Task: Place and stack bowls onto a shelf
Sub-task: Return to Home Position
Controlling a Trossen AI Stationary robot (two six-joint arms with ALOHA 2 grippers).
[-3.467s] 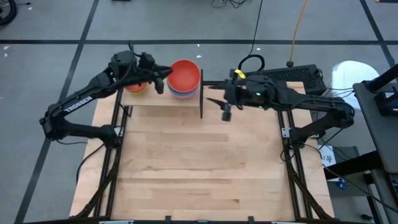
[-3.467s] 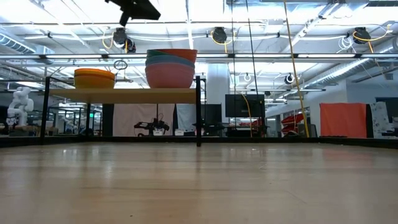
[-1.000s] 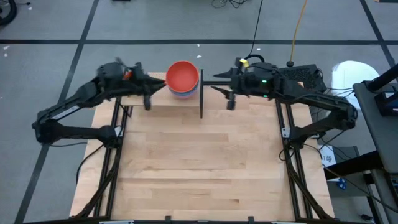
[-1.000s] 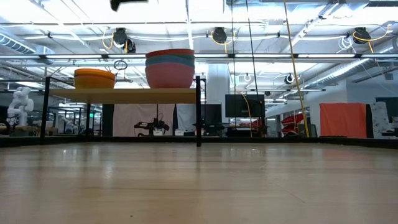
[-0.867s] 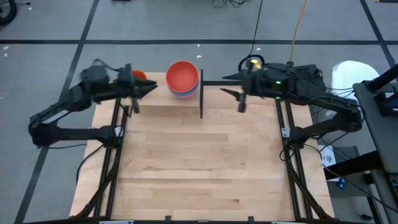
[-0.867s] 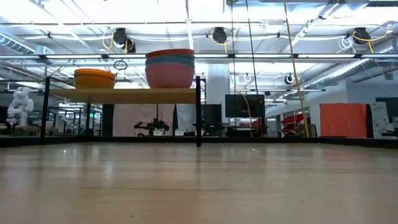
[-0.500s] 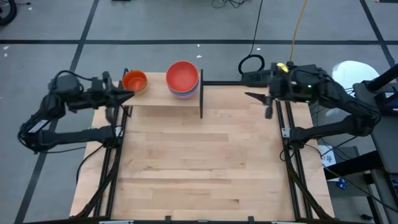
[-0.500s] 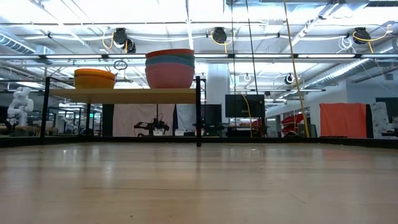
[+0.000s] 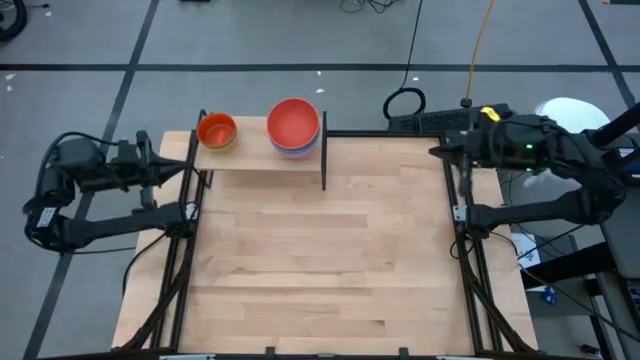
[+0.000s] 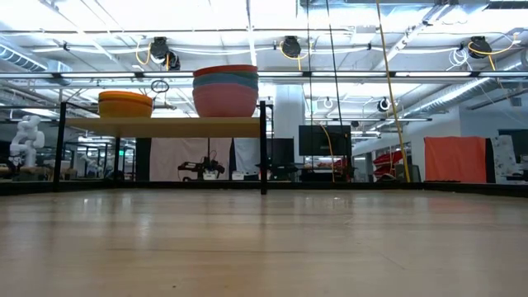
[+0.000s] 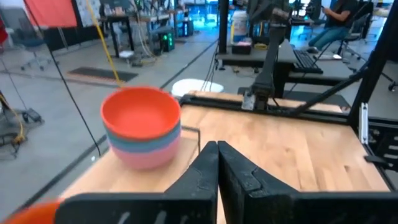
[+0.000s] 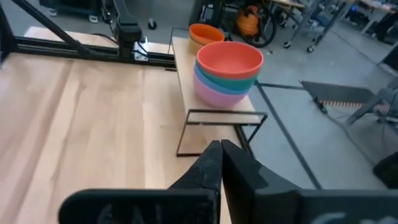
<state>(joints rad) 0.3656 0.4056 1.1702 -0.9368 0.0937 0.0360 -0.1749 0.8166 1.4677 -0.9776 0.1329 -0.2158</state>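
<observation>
High view: the left arm [image 9: 95,185] is now seen drawn back and folded beyond the bench's [image 9: 320,260] left edge, and the right arm [image 9: 530,160] beyond its right edge, whereas the left was reaching over the shelf [image 9: 255,157] and the right was just beside it seconds ago. The large stack [image 9: 294,126], red on top, and the small stack [image 9: 216,130], orange on top, are left side by side on the shelf.

Low view: no arm is seen any more; the dark shape earlier visible above the shelf [image 10: 165,126] is gone. The small stack [image 10: 124,104] and the large stack [image 10: 225,91] are shown upright and apart, the large stack's red top bowl now level where it was tilted before.

Left wrist view: the left jaws are pressed together and nothing is held between them. The large stack [image 11: 142,127] is seen well ahead, red over teal over pink.

Right wrist view: the right jaws are likewise closed on nothing. Both the large stack [image 12: 229,71] and the small stack [image 12: 205,34] are seen on the shelf [image 12: 185,68], well away.

Stacking is judged complete; only the retreat to rest remains, and it appears nearly finished.
</observation>
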